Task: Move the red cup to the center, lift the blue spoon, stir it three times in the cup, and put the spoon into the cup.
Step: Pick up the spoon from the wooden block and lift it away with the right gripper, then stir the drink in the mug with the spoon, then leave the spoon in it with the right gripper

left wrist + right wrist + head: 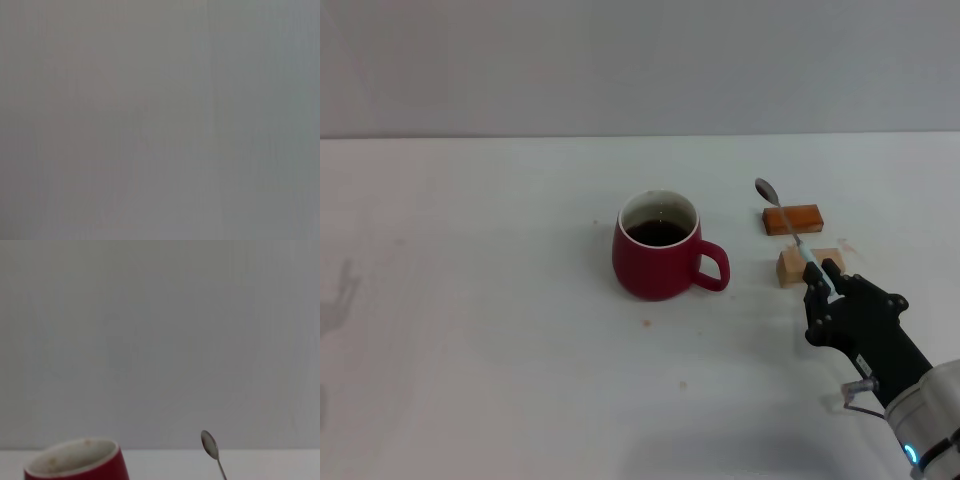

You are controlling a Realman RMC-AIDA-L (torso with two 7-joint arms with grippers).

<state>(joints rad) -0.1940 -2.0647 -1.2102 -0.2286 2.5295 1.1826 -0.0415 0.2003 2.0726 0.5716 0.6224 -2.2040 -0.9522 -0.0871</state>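
Your right gripper was pinched shut on the blue spoon, which could have slipped and missed the red cup.

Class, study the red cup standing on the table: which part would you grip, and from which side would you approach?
Grip the loop handle of the red cup, coming from the robot's right. The handle juts that way, and the cup stands upright holding dark liquid, so a level sideways grasp seems safest.

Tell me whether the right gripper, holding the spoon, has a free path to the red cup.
Probably yes: the right gripper holds the blue spoon over the blocks, and bare table lies between it and the red cup.
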